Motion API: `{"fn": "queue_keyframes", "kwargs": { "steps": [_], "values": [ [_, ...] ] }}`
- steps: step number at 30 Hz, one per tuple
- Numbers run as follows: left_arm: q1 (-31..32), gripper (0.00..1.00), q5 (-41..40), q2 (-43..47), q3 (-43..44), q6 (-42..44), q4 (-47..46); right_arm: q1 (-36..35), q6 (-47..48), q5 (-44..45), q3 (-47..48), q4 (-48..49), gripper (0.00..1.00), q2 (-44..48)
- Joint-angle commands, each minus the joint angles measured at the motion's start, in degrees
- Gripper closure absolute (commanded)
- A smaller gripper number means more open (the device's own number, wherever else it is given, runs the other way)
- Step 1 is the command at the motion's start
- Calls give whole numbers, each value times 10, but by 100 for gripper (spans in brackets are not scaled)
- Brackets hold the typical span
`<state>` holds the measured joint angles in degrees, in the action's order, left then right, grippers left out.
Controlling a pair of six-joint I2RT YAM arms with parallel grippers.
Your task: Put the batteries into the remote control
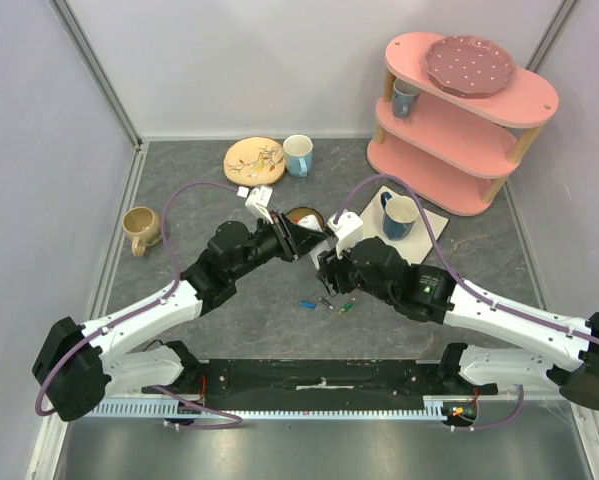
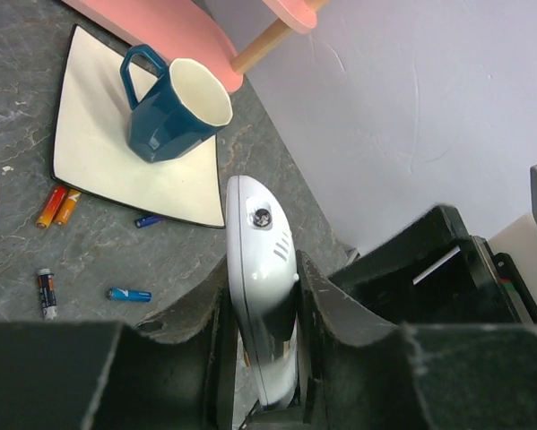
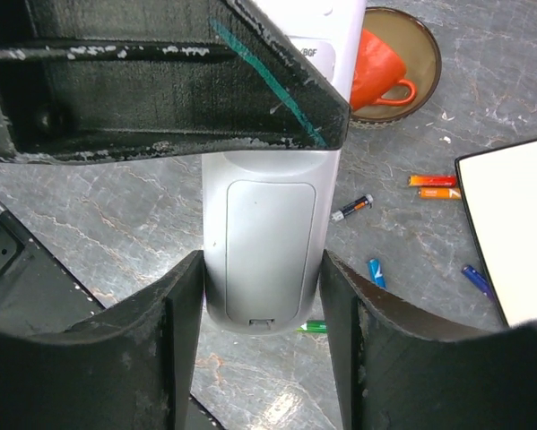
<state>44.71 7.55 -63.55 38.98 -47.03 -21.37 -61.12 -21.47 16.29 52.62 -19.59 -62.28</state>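
Remote control [image 2: 259, 269]: glossy white plastic. Right tool [image 3: 261, 269]: matt black, scuffed. Table [image 3: 98, 210]: matt grey, marbled.

Both arms were angled inward from their bases, elbows low, wrists nearly nose to nose over mid-table. The left gripper [image 2: 261, 300] was clamped, its fingers [image 2: 320, 309] pressed on either side of the remote control [image 2: 255, 228]. The right gripper [image 3: 261, 269] faced it, jaws opening around the remote's other end.

From above I can hardly make out the remote control [image 3: 259, 233], buried between the left gripper [image 2: 264, 300] and the right gripper [image 3: 261, 260]. On the right wrist camera, a left finger covers its far end, and its near end hides most of a green battery [image 3: 312, 327].
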Motion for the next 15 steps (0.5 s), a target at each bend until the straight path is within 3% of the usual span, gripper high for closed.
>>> {"fn": "queue_keyframes", "kwargs": {
  "steps": [1,4,11,15],
  "values": [
    [0,98,-3,7,-14,8,-31,-3,-12,19,28,-3,29,21],
    [-1,98,-26,25,-24,12,-31,-2,-24,19,35,-14,16,32],
    [-5,98,-89,98,-66,44,-55,-1,-45,27,42,-36,6,101],
    [-16,98,-82,141,-110,48,-111,-1,-80,57,10,-14,2,145]
  ]
}}
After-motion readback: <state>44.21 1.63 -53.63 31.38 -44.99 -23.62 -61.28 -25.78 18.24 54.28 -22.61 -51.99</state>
